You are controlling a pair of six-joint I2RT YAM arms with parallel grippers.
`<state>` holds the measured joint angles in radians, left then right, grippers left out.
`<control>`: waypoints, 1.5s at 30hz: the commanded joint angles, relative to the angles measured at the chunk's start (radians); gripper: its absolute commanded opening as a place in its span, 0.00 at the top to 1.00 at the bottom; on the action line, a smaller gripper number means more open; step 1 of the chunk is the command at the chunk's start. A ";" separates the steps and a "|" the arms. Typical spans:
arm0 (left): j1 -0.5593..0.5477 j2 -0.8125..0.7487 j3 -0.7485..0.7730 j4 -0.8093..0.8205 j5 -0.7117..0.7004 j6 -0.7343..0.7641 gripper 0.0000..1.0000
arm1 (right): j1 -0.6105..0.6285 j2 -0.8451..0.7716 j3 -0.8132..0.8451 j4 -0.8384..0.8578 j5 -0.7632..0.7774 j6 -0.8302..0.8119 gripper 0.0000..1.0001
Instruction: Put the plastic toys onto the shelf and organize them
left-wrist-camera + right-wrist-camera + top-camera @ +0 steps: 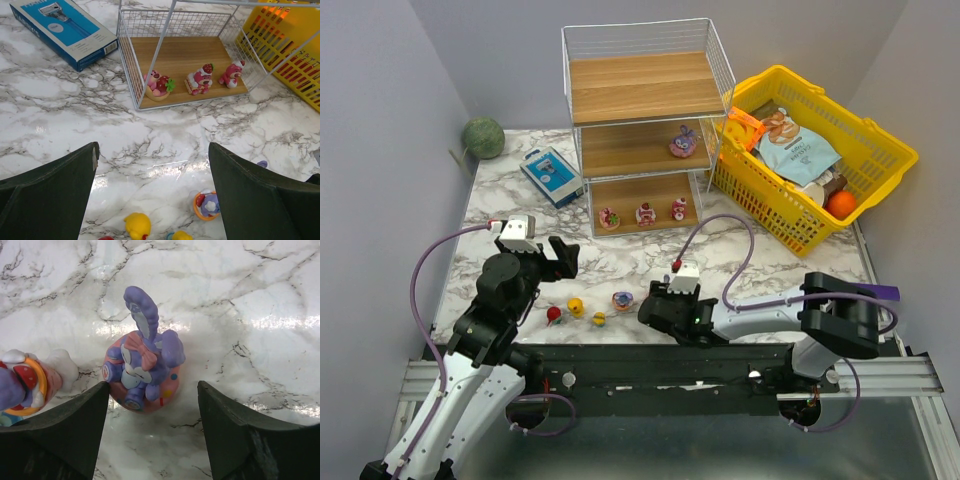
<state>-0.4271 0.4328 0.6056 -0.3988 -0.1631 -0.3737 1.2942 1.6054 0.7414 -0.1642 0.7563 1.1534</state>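
Note:
The shelf (645, 90) stands at the back centre. Its middle board holds a purple bunny toy (682, 145). Its bottom board (180, 55) holds three pink-red toys (199, 79). On the table lie a red toy (553, 315), two yellow toys (576, 306) and an orange-ringed toy (622, 300). My right gripper (152, 386) is open and low over the table. A purple bunny toy on a pink base (142, 367) sits just ahead between its fingertips, against the left finger (80, 415). My left gripper (152, 150) is open and empty above the loose toys.
A yellow basket (880, 135) with snack packets stands right of the shelf. A blue-white box (551, 176) lies left of the shelf. A green ball (482, 137) sits in the back left corner. Grey walls close in both sides.

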 commanded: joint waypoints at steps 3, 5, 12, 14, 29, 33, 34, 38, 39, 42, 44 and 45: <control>0.005 -0.003 0.016 0.000 0.020 0.010 0.01 | -0.042 0.050 -0.042 -0.084 0.037 -0.078 0.25; 0.005 -0.005 0.014 0.000 0.020 0.010 0.01 | -0.058 0.019 -0.069 -0.084 0.043 -0.083 0.29; 0.005 -0.005 0.017 0.002 0.022 0.010 0.01 | -0.067 -0.113 -0.149 -0.089 0.031 -0.090 0.27; 0.005 -0.005 0.017 0.002 0.023 0.009 0.01 | -0.067 -0.124 -0.160 -0.104 0.031 -0.077 0.24; 0.005 -0.012 0.016 0.000 0.022 0.010 0.01 | -0.065 -0.029 0.050 -0.347 0.006 0.107 0.16; 0.005 -0.014 0.016 0.002 0.020 0.009 0.01 | -0.065 0.076 0.118 -0.367 0.006 0.140 0.15; 0.004 -0.016 0.016 0.000 0.019 0.009 0.01 | -0.065 0.088 0.127 -0.382 0.008 0.159 0.15; 0.005 -0.014 0.016 0.000 0.020 0.009 0.01 | -0.067 0.142 0.151 -0.451 0.012 0.229 0.14; 0.005 -0.014 0.016 0.000 0.022 0.009 0.01 | -0.065 0.158 0.157 -0.466 0.014 0.244 0.14; 0.004 -0.014 0.016 0.002 0.022 0.009 0.01 | -0.067 0.175 0.151 -0.497 0.018 0.302 0.13; 0.005 -0.016 0.016 0.000 0.022 0.009 0.01 | -0.072 0.186 0.147 -0.505 0.032 0.330 0.13; 0.005 -0.014 0.016 0.002 0.025 0.007 0.01 | -0.075 0.192 0.148 -0.505 0.038 0.333 0.12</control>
<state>-0.4271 0.4290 0.6056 -0.3988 -0.1631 -0.3737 1.2304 1.7271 0.9203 -0.5850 0.8093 1.3674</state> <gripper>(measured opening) 0.988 0.867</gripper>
